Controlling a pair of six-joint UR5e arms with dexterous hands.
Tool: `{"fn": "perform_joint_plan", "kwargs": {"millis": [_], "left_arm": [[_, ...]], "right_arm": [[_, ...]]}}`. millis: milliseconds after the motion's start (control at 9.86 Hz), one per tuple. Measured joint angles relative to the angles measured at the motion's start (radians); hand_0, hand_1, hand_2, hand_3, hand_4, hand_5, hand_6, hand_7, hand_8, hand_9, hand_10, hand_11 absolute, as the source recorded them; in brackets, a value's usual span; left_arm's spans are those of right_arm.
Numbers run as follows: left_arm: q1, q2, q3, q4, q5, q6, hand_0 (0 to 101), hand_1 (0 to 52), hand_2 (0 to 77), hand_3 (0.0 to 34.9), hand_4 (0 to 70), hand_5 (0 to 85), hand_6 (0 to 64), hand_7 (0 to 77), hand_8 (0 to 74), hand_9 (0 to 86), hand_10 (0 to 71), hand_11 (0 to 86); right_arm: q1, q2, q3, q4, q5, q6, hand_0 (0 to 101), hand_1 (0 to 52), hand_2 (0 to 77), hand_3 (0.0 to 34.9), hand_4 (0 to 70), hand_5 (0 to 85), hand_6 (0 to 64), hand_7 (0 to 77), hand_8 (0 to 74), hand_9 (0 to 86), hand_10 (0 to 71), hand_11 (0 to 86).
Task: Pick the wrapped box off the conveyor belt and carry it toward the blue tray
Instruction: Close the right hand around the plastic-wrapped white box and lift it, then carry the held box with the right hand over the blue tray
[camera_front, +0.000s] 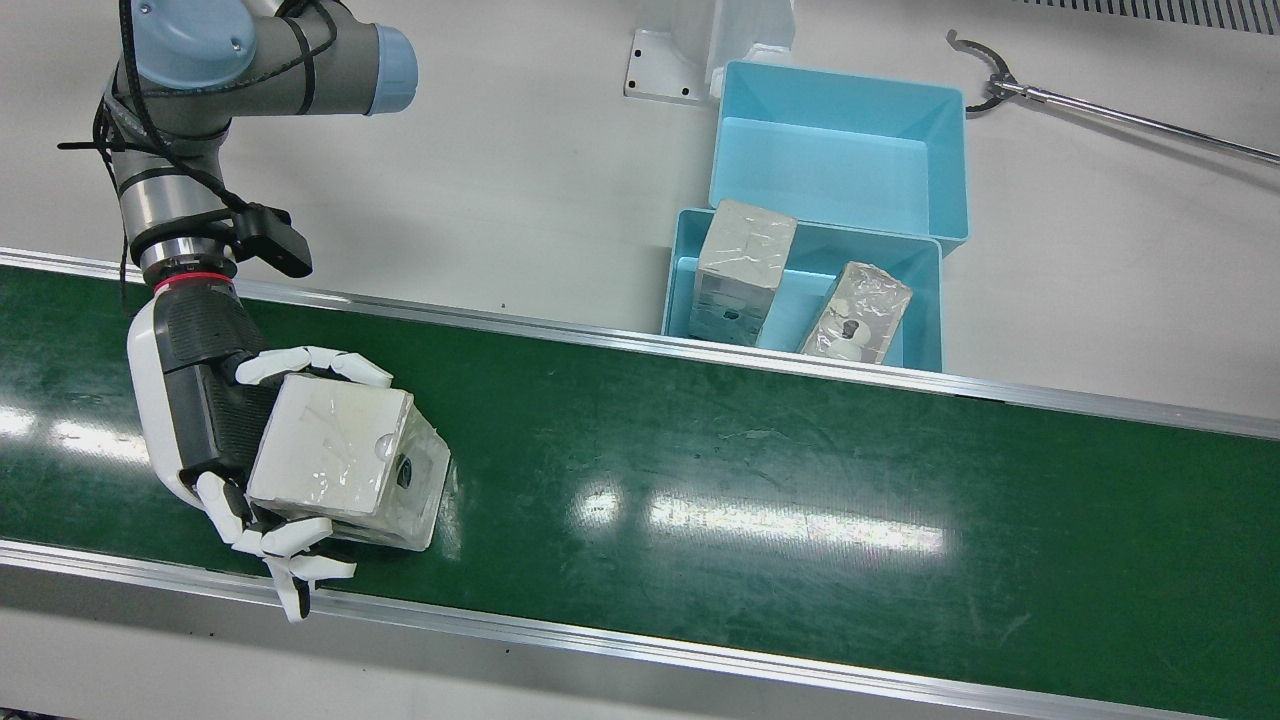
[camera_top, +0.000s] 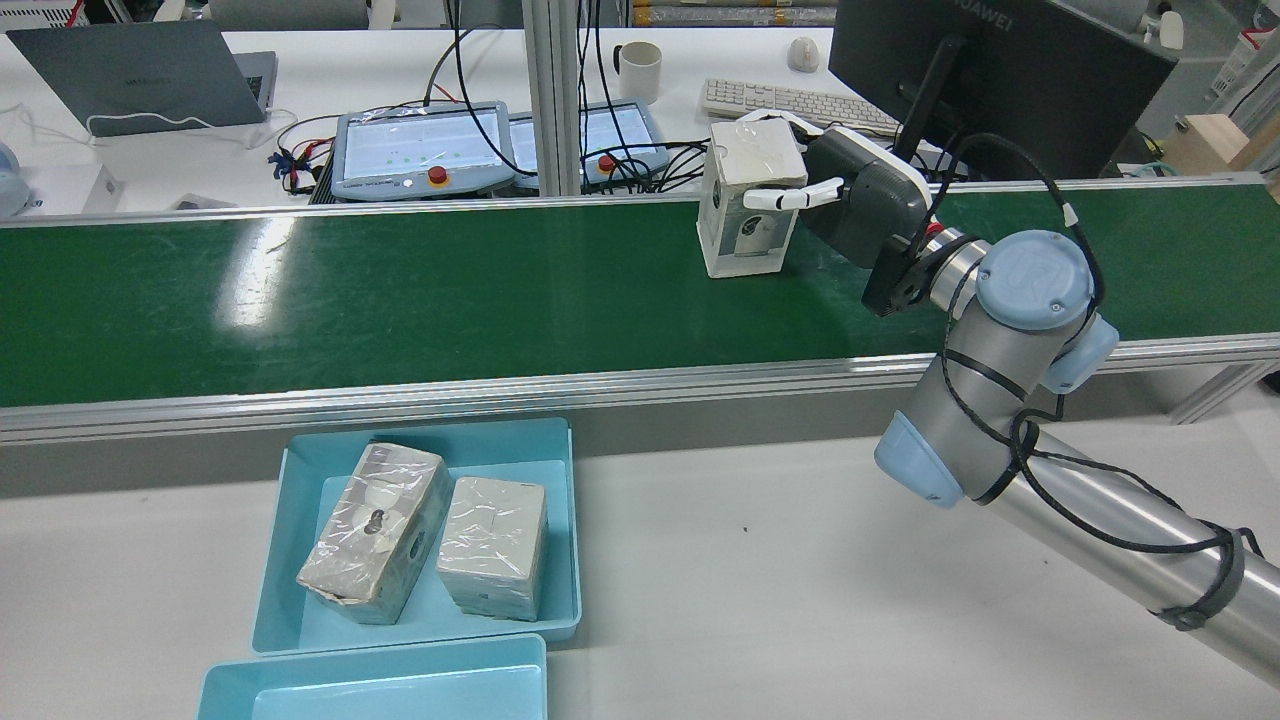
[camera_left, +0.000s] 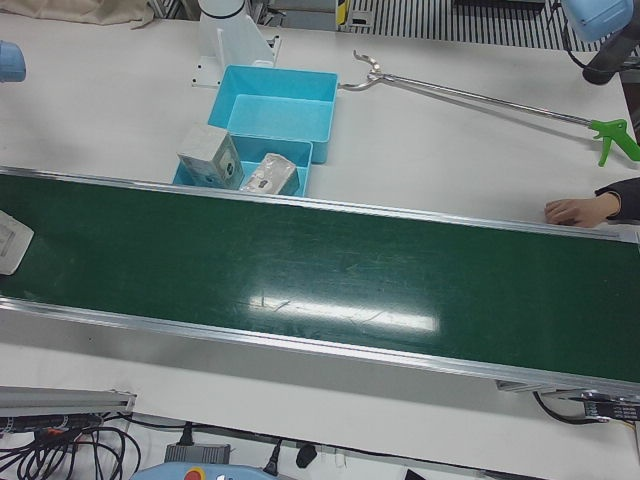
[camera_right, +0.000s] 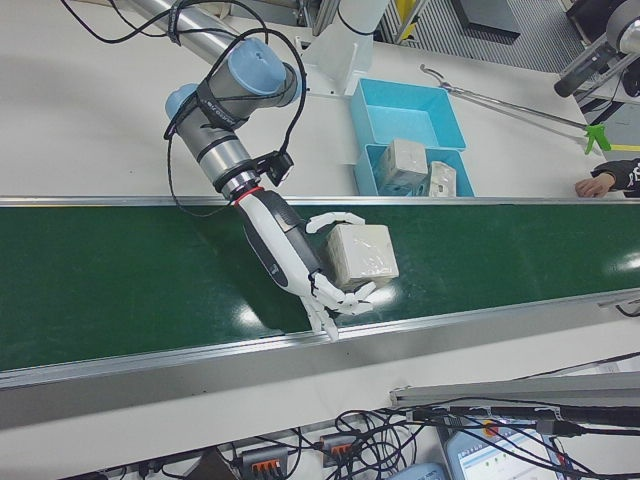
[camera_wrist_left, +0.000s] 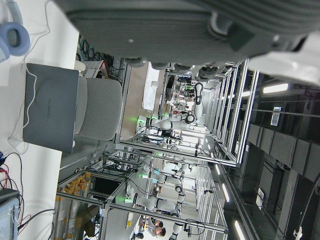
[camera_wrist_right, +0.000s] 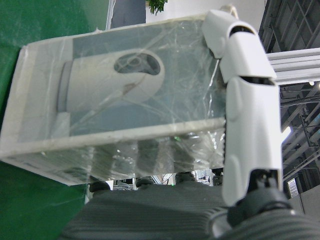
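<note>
A wrapped white box (camera_front: 335, 455) stands tilted on the green conveyor belt (camera_front: 800, 470), near the belt's operator-side edge. My right hand (camera_front: 215, 420) is shut on it, with fingers (camera_wrist_right: 245, 100) and thumb on opposite upright sides. The box (camera_top: 750, 195) and hand (camera_top: 860, 195) also show in the rear view, and in the right-front view (camera_right: 362, 255). The blue tray (camera_front: 680, 262) sits beyond the belt and holds two wrapped boxes (camera_front: 745, 270). The grey palm of my left hand (camera_wrist_left: 190, 25) shows, with its fingertips past the edge.
A second, empty blue tray (camera_front: 840, 150) sits behind the first. A long grabber tool (camera_front: 1100, 110) lies on the white table. A person's hand (camera_left: 580, 210) rests at the belt's far end. A laptop, pendants and a monitor (camera_top: 1000, 60) stand past the belt.
</note>
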Motion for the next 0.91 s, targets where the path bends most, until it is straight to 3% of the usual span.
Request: {"fn": "perform_joint_plan", "kwargs": {"millis": [304, 406, 507, 609, 710, 812, 913], "left_arm": [[0.0, 0.0, 0.0, 0.0, 0.0, 0.0, 0, 0.0, 0.5, 0.0, 0.0, 1.1, 0.5, 0.0, 0.0, 0.0, 0.5, 0.0], [0.0, 0.0, 0.0, 0.0, 0.0, 0.0, 0, 0.0, 1.1, 0.0, 0.0, 1.1, 0.0, 0.0, 0.0, 0.0, 0.0, 0.0], [0.0, 0.0, 0.0, 0.0, 0.0, 0.0, 0, 0.0, 1.1, 0.0, 0.0, 1.1, 0.0, 0.0, 0.0, 0.0, 0.0, 0.0], [0.0, 0.0, 0.0, 0.0, 0.0, 0.0, 0, 0.0, 0.5, 0.0, 0.0, 1.1, 0.5, 0.0, 0.0, 0.0, 0.5, 0.0], [0.0, 0.0, 0.0, 0.0, 0.0, 0.0, 0, 0.0, 0.5, 0.0, 0.0, 1.1, 0.0, 0.0, 0.0, 0.0, 0.5, 0.0], [0.0, 0.0, 0.0, 0.0, 0.0, 0.0, 0, 0.0, 0.5, 0.0, 0.0, 1.1, 0.5, 0.5, 0.0, 0.0, 0.5, 0.0], [0.0, 0.0, 0.0, 0.0, 0.0, 0.0, 0, 0.0, 0.5, 0.0, 0.0, 1.1, 0.5, 0.5, 0.0, 0.0, 0.0, 0.0]], "right_arm": [[0.007, -0.001, 0.0, -0.003, 0.001, 0.004, 49, 18.5, 26.7, 22.2, 12.5, 42.0, 5.5, 28.4, 0.0, 7.1, 0.0, 0.5], [0.008, -0.001, 0.001, -0.005, 0.002, 0.005, 52, 18.5, 27.8, 20.0, 15.3, 44.2, 10.4, 34.9, 4.9, 12.5, 1.1, 0.5], [0.012, -0.001, 0.004, -0.011, 0.003, 0.004, 52, 18.5, 27.8, 20.0, 15.3, 44.2, 10.4, 34.9, 4.9, 12.5, 1.1, 0.5], [0.019, 0.0, 0.015, -0.028, 0.004, 0.004, 53, 14.2, 31.6, 14.7, 22.4, 51.8, 19.1, 43.1, 19.6, 28.9, 7.6, 14.2], [0.025, 0.0, 0.037, -0.054, 0.004, 0.002, 57, 13.1, 31.6, 8.8, 27.3, 60.0, 21.8, 46.4, 28.9, 37.6, 14.2, 22.9], [0.031, 0.001, 0.071, -0.079, 0.004, 0.001, 57, 13.1, 31.6, 8.8, 27.3, 60.0, 25.1, 50.2, 34.4, 41.5, 22.4, 31.6], [0.036, 0.007, 0.113, -0.096, 0.004, 0.0, 57, 13.1, 31.6, 8.8, 27.3, 60.0, 25.1, 50.2, 34.4, 41.5, 22.4, 31.6]]}}
